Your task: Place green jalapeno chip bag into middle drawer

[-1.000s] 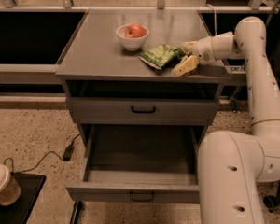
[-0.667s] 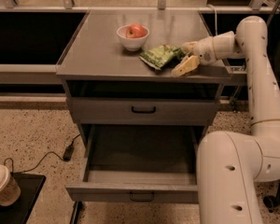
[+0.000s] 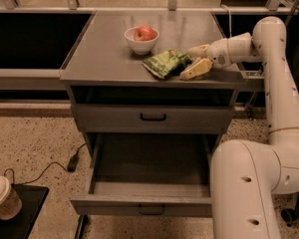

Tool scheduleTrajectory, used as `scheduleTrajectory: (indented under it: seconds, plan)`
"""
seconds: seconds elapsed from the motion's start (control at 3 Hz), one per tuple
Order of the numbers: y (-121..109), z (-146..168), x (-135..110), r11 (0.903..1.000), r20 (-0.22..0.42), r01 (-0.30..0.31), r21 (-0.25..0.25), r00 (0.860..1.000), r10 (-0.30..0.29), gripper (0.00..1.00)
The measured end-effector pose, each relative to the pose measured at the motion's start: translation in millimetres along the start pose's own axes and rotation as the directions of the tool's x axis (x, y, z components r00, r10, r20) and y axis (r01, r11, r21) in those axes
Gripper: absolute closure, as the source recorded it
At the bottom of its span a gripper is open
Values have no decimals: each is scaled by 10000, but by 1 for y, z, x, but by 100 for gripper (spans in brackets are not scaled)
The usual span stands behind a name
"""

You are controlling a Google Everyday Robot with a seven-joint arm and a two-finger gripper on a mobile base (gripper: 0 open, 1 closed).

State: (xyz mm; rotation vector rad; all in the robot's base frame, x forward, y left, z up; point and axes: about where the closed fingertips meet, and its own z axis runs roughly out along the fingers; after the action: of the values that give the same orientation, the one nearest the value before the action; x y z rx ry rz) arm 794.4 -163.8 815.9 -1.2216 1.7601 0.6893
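The green jalapeno chip bag (image 3: 165, 63) lies flat on the grey cabinet top (image 3: 109, 54), right of centre near the front edge. My gripper (image 3: 195, 59) reaches in from the right at the bag's right end. It is open, with one pale finger (image 3: 198, 50) behind the bag's end and the other (image 3: 196, 69) in front of it. The bag rests on the top, not lifted. The middle drawer (image 3: 149, 166) is pulled out below, its dark floor bare, with a small black handle on its front panel.
A white bowl (image 3: 141, 42) holding a red apple (image 3: 145, 32) stands behind the bag. A shut drawer front (image 3: 153, 117) sits above the open one. My white arm (image 3: 244, 188) stands right of the drawer. A paper cup (image 3: 2, 197) and cable (image 3: 50, 169) are at the left.
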Motion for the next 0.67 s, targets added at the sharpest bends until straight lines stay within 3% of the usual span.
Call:
scheduleTrajectory:
  seconds: [0.67]
  plan:
    - [0, -4, -7, 10000, 0, 0, 0, 10000, 0, 87]
